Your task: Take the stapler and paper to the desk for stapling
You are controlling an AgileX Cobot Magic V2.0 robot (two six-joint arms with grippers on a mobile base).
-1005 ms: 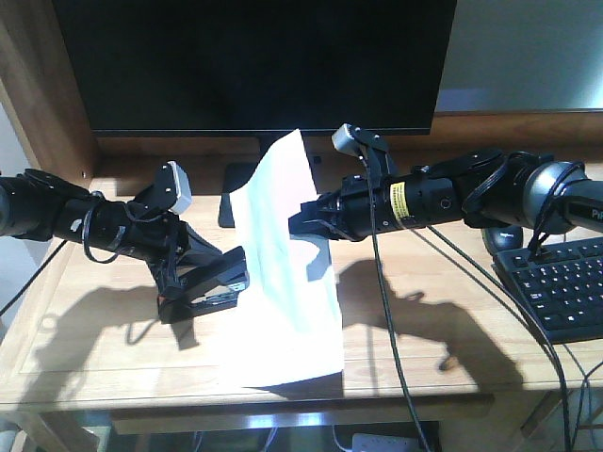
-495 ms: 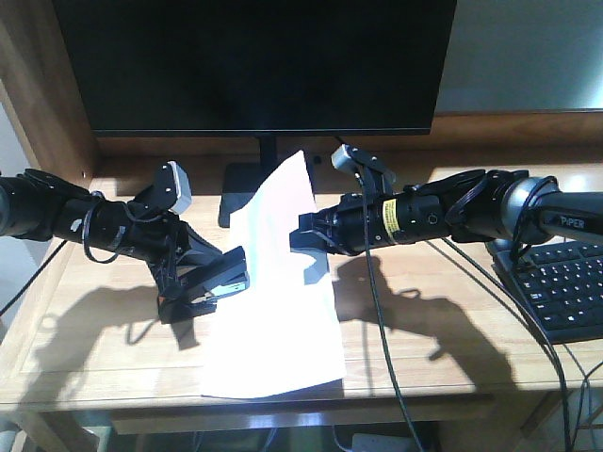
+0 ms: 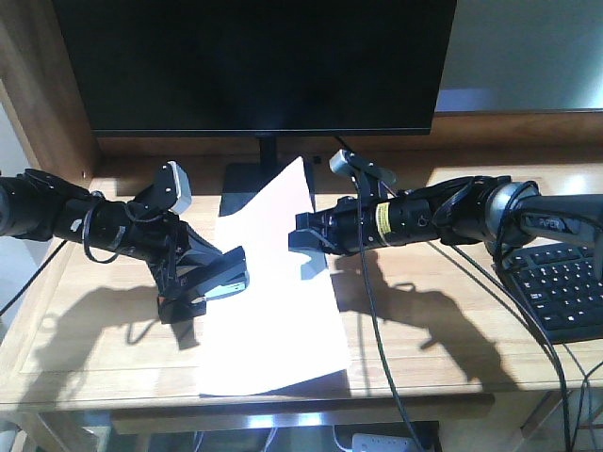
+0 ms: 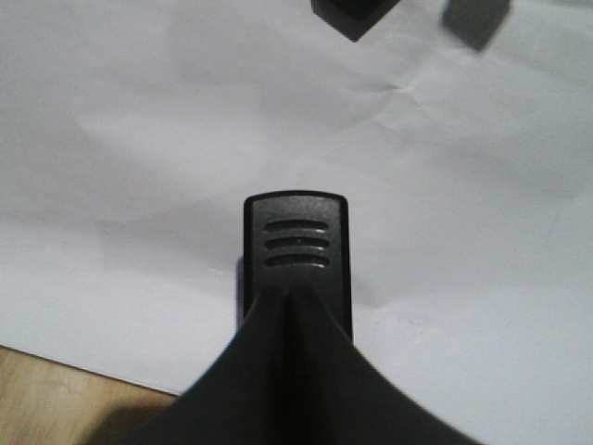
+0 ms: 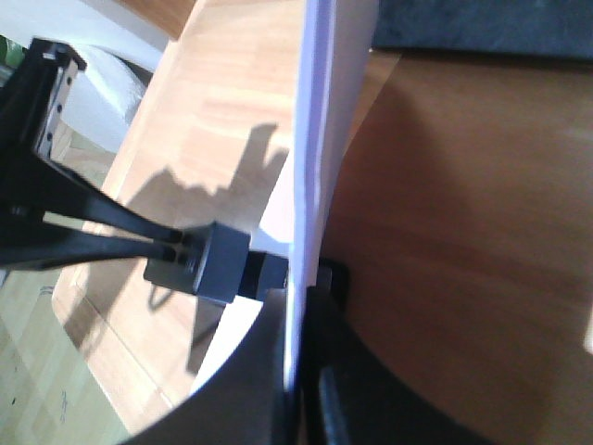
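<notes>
We see a white paper point(image 3: 273, 320), blank w/ faint creases. Its near edge lies flat on the light oak desk point(image 3: 443, 348); the far right corner is lifted, tilting toward the back. A small black stapler point(image 3: 219, 275) w/ silver channel sits at the sheet's left edge, nose pointing right. In the left wrist view its ribbed tip overlaps the paper.
</notes>
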